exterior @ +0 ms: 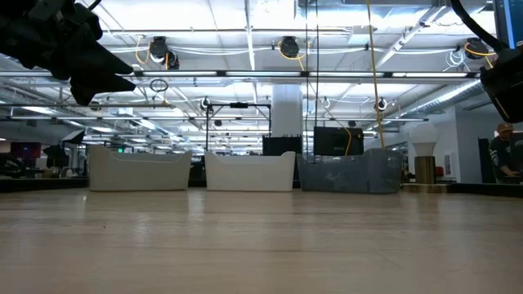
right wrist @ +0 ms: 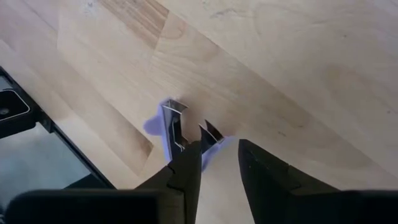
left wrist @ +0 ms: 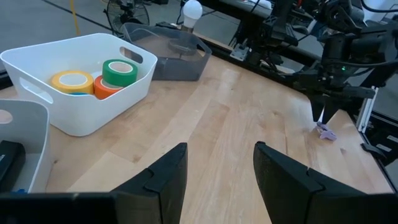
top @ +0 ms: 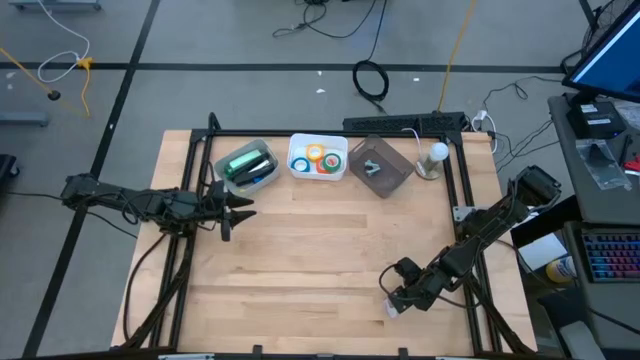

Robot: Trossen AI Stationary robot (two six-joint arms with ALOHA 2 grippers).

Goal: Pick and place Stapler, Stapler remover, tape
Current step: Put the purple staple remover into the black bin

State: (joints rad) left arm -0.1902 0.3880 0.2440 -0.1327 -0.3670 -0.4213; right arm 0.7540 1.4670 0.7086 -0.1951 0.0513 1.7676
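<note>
A small lilac stapler remover (right wrist: 177,127) with metal jaws lies on the wood near the table's near right corner; it also shows in the high view (top: 391,309) and the left wrist view (left wrist: 326,131). My right gripper (right wrist: 219,158) is open, low over it and pointing down, and it also shows in the high view (top: 393,299). The tape rolls (left wrist: 102,78) (yellow, green, orange and blue) lie in the middle white bin (top: 318,160). A green stapler (top: 248,163) lies in the left white bin. My left gripper (top: 240,213) is open and empty near that bin. My right gripper comes down on the stapler remover from above. One fingertip (right wrist: 186,165) stands in front of the remover's lilac body beside the metal jaws (right wrist: 210,132). I cannot tell whether it touches. The remover lies flat on the table.
Three bins stand in a row along the far edge: left white (top: 245,167), middle white, and right grey (top: 380,166) with a grey object inside. A white bulb-like lamp (top: 436,155) stands beside the grey bin. Bare wood (top: 330,240) lies between the two arms.
</note>
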